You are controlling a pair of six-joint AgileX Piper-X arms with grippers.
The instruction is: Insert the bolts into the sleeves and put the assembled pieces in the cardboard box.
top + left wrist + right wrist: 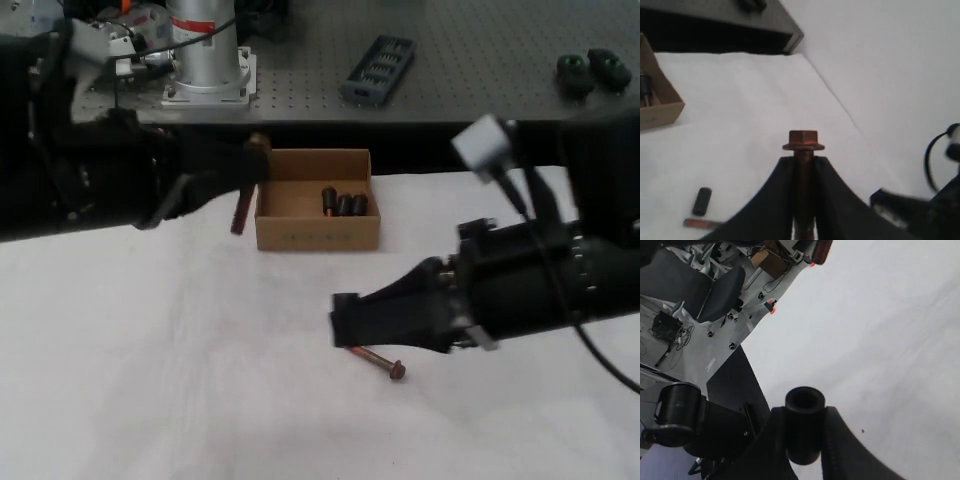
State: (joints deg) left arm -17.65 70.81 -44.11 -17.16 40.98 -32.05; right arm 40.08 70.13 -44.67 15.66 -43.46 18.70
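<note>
My left gripper (254, 172) hangs just left of the cardboard box (318, 238), shut on a rusty bolt (240, 212). The left wrist view has the bolt's hex head (803, 141) poking out past the gripper (803, 161). A few assembled dark pieces (343, 204) lie in the box. Over the white cloth in front of the box, my right gripper (343, 322) is shut on a black sleeve (804, 426) with its bore facing outward. Another bolt (380, 363) lies on the cloth just below that gripper. A loose sleeve (702, 201) lies beside that bolt (699, 223).
Behind the white cloth is a perforated metal bench with a black ribbed tray (378, 66), a metal post base (205, 62) and two dark knobs (593, 70). A corner of the box (657, 102) shows in the left wrist view.
</note>
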